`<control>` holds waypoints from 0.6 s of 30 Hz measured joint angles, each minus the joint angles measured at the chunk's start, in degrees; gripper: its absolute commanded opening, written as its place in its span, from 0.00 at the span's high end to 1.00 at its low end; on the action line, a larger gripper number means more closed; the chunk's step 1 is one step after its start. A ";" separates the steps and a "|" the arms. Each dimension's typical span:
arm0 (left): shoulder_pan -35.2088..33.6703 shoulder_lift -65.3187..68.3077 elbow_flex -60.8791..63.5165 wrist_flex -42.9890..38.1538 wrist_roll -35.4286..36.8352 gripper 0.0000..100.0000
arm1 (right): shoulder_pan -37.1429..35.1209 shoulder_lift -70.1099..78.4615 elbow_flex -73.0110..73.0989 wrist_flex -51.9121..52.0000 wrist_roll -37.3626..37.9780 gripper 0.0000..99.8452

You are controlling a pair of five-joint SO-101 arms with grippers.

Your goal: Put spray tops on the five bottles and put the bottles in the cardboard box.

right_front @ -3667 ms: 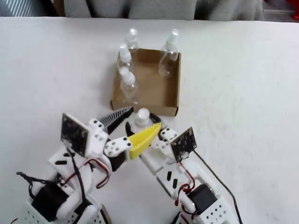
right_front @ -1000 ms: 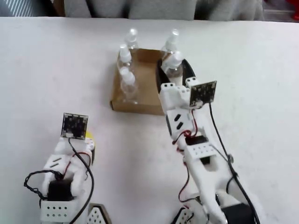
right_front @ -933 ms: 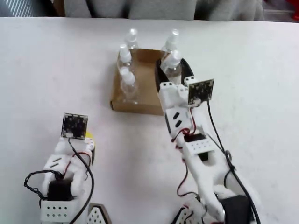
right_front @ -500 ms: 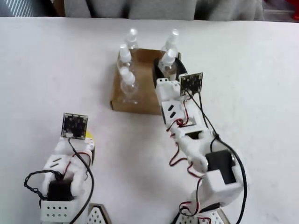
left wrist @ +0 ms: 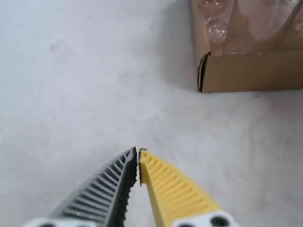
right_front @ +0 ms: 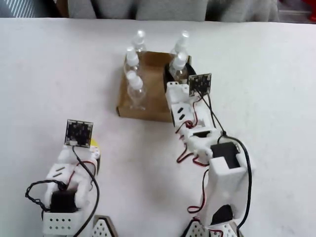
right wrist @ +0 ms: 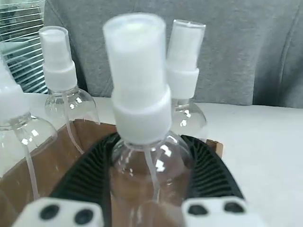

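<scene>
Moved over the cardboard box (right_front: 143, 112), the bottle (right wrist: 142, 161) sits clamped between the right fingers (right wrist: 213, 170).

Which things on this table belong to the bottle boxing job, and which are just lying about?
Part of the job:
- cardboard box
- spray bottle held in the jaws of the right gripper
- four other spray bottles at the box
- left gripper, jaws shut, above the table

Just there:
- white table
- grey upholstery behind it
</scene>
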 measured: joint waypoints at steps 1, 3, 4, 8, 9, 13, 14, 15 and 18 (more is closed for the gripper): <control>0.00 0.00 0.00 0.00 0.00 0.98 | 0.00 0.26 -0.18 0.00 0.00 0.98; 0.00 0.00 0.00 0.00 0.00 0.98 | 0.00 0.62 -0.26 0.00 0.00 0.98; 0.00 0.00 0.00 0.00 0.00 0.98 | 0.00 0.88 -0.26 0.00 0.00 0.98; 0.00 0.00 0.00 0.00 0.00 0.98 | 0.00 2.02 -0.26 0.00 0.00 0.98; 0.00 0.00 0.00 0.00 0.00 0.98 | 0.00 2.29 -0.26 0.00 0.00 0.98; -0.09 0.00 0.00 0.00 0.00 0.98 | 0.00 2.37 -0.26 0.00 0.00 0.98; -0.18 0.00 0.00 0.00 0.00 0.98 | 0.00 2.37 -0.26 0.00 0.00 0.98; -0.44 0.00 0.00 0.00 0.00 0.98 | 0.00 2.37 -0.26 0.00 0.00 0.98; -0.44 0.00 0.00 0.00 0.00 0.98 | 0.00 2.37 -0.26 0.00 0.00 0.98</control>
